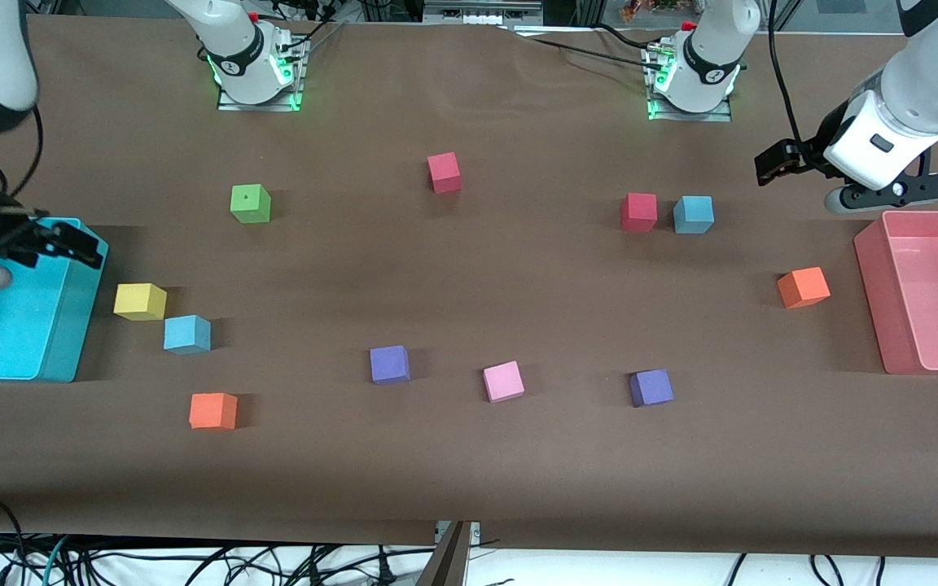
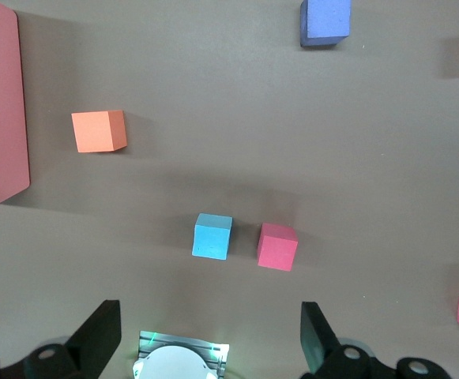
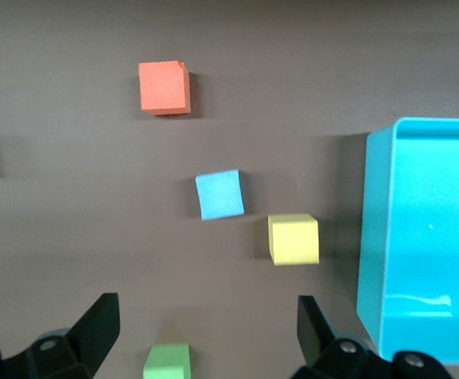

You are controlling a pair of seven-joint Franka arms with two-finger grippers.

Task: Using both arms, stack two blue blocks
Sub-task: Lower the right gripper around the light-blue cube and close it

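Note:
One light blue block [image 1: 693, 214] sits beside a red block [image 1: 638, 212] toward the left arm's end of the table. It also shows in the left wrist view [image 2: 212, 236]. The second blue block [image 1: 187, 334] sits by a yellow block [image 1: 140, 301] toward the right arm's end and shows in the right wrist view [image 3: 220, 194]. My left gripper [image 1: 786, 163] is open and empty, up in the air beside the pink bin; it shows in its own wrist view [image 2: 209, 335]. My right gripper [image 1: 62, 244] is open and empty over the cyan bin's edge, as its wrist view [image 3: 205, 328] shows.
A cyan bin [image 1: 70, 342] stands at the right arm's end and a pink bin [image 1: 872, 285] at the left arm's end. Scattered blocks: green [image 1: 250, 203], red [image 1: 444, 172], two orange [image 1: 213, 410] [image 1: 803, 287], two purple [image 1: 389, 364] [image 1: 651, 387], pink [image 1: 503, 382].

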